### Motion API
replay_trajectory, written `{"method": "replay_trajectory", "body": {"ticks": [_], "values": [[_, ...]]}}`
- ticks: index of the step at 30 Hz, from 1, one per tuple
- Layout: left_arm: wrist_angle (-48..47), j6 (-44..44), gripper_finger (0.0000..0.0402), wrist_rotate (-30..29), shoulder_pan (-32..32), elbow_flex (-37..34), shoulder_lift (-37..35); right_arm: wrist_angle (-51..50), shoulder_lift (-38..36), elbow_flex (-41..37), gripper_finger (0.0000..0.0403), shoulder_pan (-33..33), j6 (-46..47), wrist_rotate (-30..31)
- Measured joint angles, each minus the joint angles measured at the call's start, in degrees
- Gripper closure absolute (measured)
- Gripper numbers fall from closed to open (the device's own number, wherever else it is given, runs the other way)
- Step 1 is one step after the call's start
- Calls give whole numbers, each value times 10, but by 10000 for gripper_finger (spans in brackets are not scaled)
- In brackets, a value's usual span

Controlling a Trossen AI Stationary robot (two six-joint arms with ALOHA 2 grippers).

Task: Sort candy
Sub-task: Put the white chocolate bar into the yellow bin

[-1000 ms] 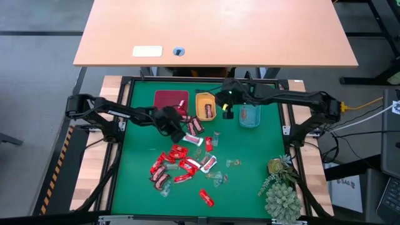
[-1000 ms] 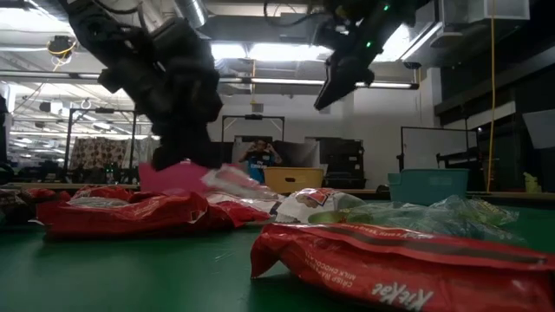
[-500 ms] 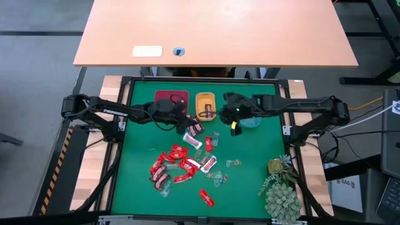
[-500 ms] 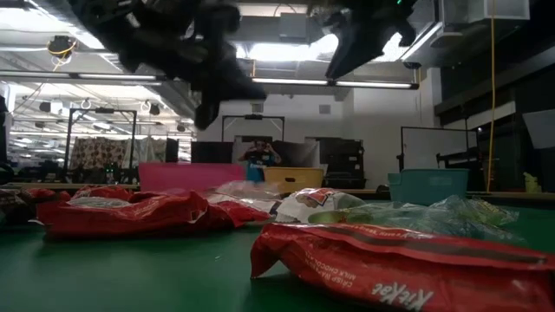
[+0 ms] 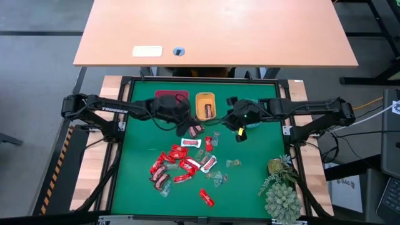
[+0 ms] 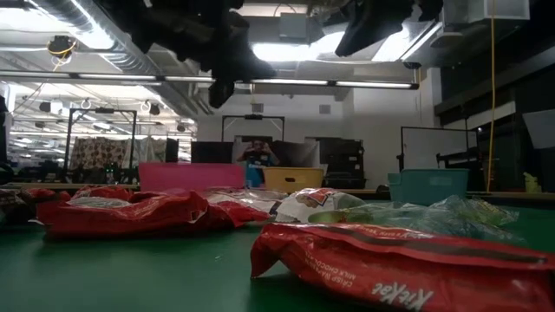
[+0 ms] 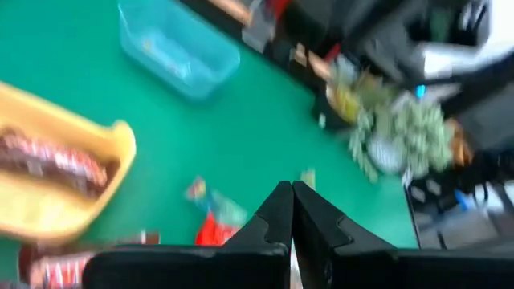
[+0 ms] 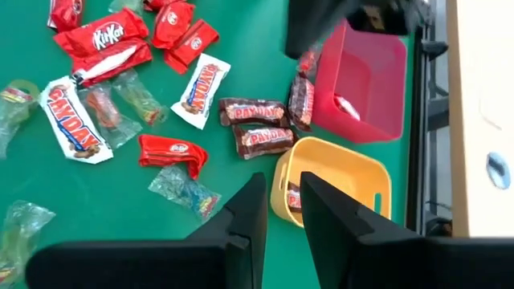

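The candy lies in a loose pile (image 5: 181,159) in the middle of the green mat: red wrappers (image 8: 104,40), white and brown bars (image 8: 253,112) and clear greenish pieces (image 8: 185,189). My left gripper (image 5: 182,122) hangs raised over the near right corner of the red tray (image 5: 170,97); its fingers (image 7: 287,197) are shut with nothing visible between them. My right gripper (image 5: 240,132) hovers beside the yellow tray (image 5: 205,105), in front of the teal tray. It is open (image 8: 281,205) and holds nothing. In the low view both grippers hang high above the mat.
The red tray (image 8: 361,76) holds one piece and the yellow tray (image 8: 329,181) holds a brown bar. My right arm partly covers the teal tray (image 7: 177,48). A spiky green plant (image 5: 281,187) stands at the near right corner. Bare mat lies left of the pile.
My left gripper rose by the red tray and drifted slightly right. My right gripper moved from above the yellow and teal trays toward the near edge, closer to the pile.
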Motion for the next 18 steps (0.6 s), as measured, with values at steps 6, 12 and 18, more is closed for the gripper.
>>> {"method": "replay_trajectory", "body": {"ticks": [6,12,18], "values": [[-84,2,362,5,-13,0,0,0,0,0,325,0,5,0],[-133,42,297,-22,-36,0,0,0,0,0,325,0,6,0],[-142,106,241,-87,-70,0,6,0,0,0,325,0,6,0]]}}
